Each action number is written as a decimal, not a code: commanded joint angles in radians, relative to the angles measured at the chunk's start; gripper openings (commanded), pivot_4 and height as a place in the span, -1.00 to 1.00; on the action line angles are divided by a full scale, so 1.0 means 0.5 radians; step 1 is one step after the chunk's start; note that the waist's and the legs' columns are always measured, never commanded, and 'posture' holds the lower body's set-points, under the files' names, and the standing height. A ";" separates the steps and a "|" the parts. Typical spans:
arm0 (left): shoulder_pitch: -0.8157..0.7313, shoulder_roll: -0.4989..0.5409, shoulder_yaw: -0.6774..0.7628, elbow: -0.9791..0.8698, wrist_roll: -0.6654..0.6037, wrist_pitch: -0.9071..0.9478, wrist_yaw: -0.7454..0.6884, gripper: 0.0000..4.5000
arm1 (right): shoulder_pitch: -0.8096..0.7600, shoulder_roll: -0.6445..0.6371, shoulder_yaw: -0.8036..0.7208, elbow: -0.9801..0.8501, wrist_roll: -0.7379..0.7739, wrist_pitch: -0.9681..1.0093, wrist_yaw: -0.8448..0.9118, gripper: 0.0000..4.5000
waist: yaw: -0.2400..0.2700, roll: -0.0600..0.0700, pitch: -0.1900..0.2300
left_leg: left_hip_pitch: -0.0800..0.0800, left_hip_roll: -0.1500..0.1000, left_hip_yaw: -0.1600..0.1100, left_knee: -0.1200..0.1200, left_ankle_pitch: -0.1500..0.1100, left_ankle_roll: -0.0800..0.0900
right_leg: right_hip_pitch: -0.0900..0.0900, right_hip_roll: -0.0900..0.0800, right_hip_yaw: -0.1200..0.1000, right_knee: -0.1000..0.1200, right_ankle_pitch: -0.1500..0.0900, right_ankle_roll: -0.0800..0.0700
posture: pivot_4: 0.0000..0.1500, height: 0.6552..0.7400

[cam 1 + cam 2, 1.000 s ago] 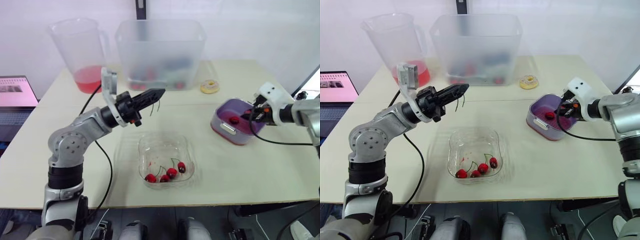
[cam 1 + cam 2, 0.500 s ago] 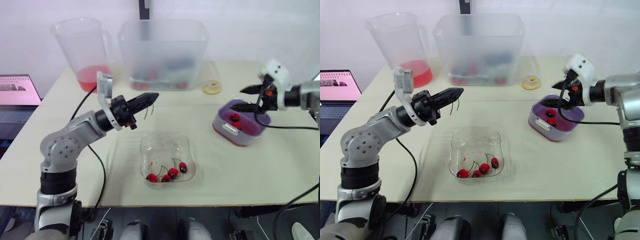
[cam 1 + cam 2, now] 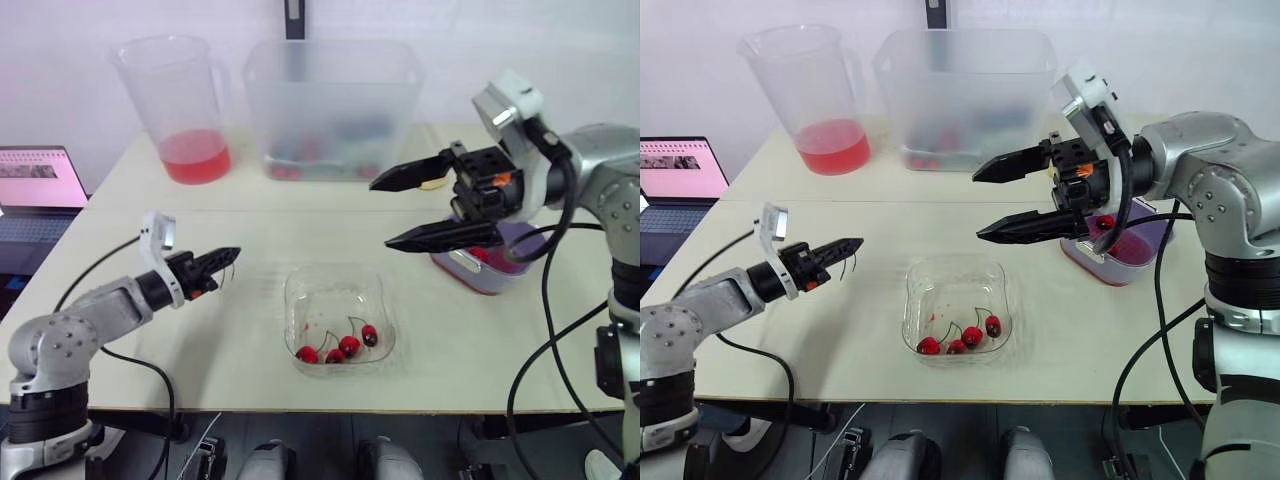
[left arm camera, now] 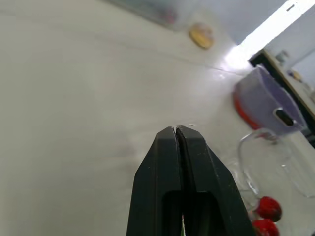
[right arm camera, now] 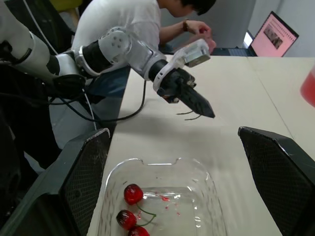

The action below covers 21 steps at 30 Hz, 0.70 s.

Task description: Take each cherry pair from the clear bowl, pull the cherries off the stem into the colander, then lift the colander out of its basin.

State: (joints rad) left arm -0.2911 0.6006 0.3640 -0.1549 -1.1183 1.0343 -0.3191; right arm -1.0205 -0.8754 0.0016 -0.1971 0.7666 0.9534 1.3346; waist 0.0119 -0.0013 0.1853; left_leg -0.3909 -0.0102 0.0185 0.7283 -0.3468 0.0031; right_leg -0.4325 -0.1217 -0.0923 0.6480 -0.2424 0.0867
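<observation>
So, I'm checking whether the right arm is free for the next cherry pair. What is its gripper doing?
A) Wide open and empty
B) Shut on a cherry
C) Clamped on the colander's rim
A: the right gripper has its two fingers spread far apart in the air with nothing between them, near the clear bowl and clear of the colander. The left gripper is shut on a bare stem.

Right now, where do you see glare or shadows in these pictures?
Left wrist view: a white glare streak burns out the area behind the purple colander, and the left tool, shut on a stem, looks dark against the bright table. Right wrist view: the laptop screen glows pink. Left eye view: soft, even light, no hard shadows around the clear bowl.
</observation>
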 commanded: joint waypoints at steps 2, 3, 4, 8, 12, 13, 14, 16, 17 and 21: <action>0.132 -0.027 0.082 0.113 0.168 -0.150 -0.014 -1.00 | 0.002 0.002 -0.033 -0.085 0.055 -0.002 -0.034 0.99 | -0.007 0.000 0.000 | 0.000 0.001 0.001 -0.001 0.000 0.000 | -0.002 0.001 0.000 0.001 0.000 0.000 | 1.00 -0.27; 0.151 -0.022 0.102 0.140 0.203 -0.189 -0.029 -1.00 | 0.008 -0.001 -0.032 -0.094 0.055 -0.004 -0.040 0.99 | -0.006 0.000 0.000 | 0.000 0.002 0.002 -0.001 0.000 0.000 | -0.003 0.002 -0.001 0.001 0.000 0.000 | 1.00 -0.27; 0.161 -0.020 0.131 0.173 0.222 -0.215 -0.035 -1.00 | 0.012 -0.002 -0.031 -0.099 0.054 -0.008 -0.046 0.99 | -0.004 0.000 0.000 | 0.000 0.003 0.002 -0.001 0.000 0.000 | -0.003 0.003 -0.001 0.001 0.000 0.000 | 1.00 -0.27; 0.160 -0.012 0.236 0.261 0.263 -0.279 -0.027 -0.88 | 0.024 -0.009 -0.019 -0.109 0.046 -0.009 -0.067 1.00 | 0.003 0.000 0.000 | 0.000 0.003 0.002 0.000 0.000 0.000 | -0.003 0.001 -0.001 0.001 0.000 0.000 | 1.00 -0.27; 0.138 0.002 0.309 0.303 0.330 -0.370 -0.022 -0.24 | 0.028 -0.022 0.025 -0.110 0.019 -0.010 -0.082 1.00 | 0.001 0.000 0.000 | 0.000 0.001 0.002 -0.001 0.000 0.000 | -0.002 -0.001 0.000 0.001 0.000 0.000 | 1.00 -0.27; 0.125 0.025 0.330 0.324 0.348 -0.395 -0.034 -0.07 | 0.025 -0.026 0.037 -0.107 0.014 -0.008 -0.084 1.00 | 0.000 0.000 0.000 | 0.000 0.002 0.002 -0.001 0.000 0.000 | -0.003 -0.001 0.000 0.001 0.000 0.000 | 1.00 -0.27; 0.104 0.071 0.364 0.360 0.366 -0.420 -0.057 0.15 | 0.019 -0.028 0.048 -0.100 0.007 -0.008 -0.087 1.00 | -0.001 0.000 0.000 | 0.000 0.002 0.002 -0.001 0.000 0.000 | -0.003 -0.001 0.000 0.001 0.000 0.000 | 1.00 -0.27; 0.064 0.166 0.418 0.432 0.409 -0.468 -0.105 0.57 | 0.012 -0.032 0.057 -0.089 0.002 -0.009 -0.083 1.00 | -0.002 -0.001 0.000 | -0.001 0.003 0.002 -0.001 0.000 0.000 | -0.004 0.000 0.000 0.002 0.000 0.000 | 1.00 -0.27; 0.038 0.220 0.444 0.480 0.437 -0.497 -0.124 0.78 | 0.009 -0.036 0.061 -0.083 -0.002 -0.011 -0.079 1.00 | -0.003 -0.001 0.000 | -0.001 0.003 0.002 -0.001 0.000 0.000 | -0.004 0.000 -0.001 0.002 0.000 0.000 | 1.00 -0.27; -0.089 0.414 0.504 0.606 0.527 -0.599 -0.239 0.97 | -0.003 -0.067 0.105 -0.042 -0.051 -0.008 -0.076 1.00 | -0.004 -0.001 0.000 | -0.001 0.003 0.002 -0.002 0.000 0.000 | -0.005 0.000 -0.001 0.001 0.000 0.000 | 1.00 -0.27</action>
State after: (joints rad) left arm -0.3126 0.7747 0.5820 0.1490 -0.8714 0.7691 -0.4041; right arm -0.9976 -0.8888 0.0607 -0.2192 0.7544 0.9541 1.2961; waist 0.0101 -0.0016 0.1854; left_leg -0.3915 -0.0089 0.0199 0.7272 -0.3469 0.0029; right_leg -0.4351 -0.1219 -0.0927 0.6485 -0.2424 0.0865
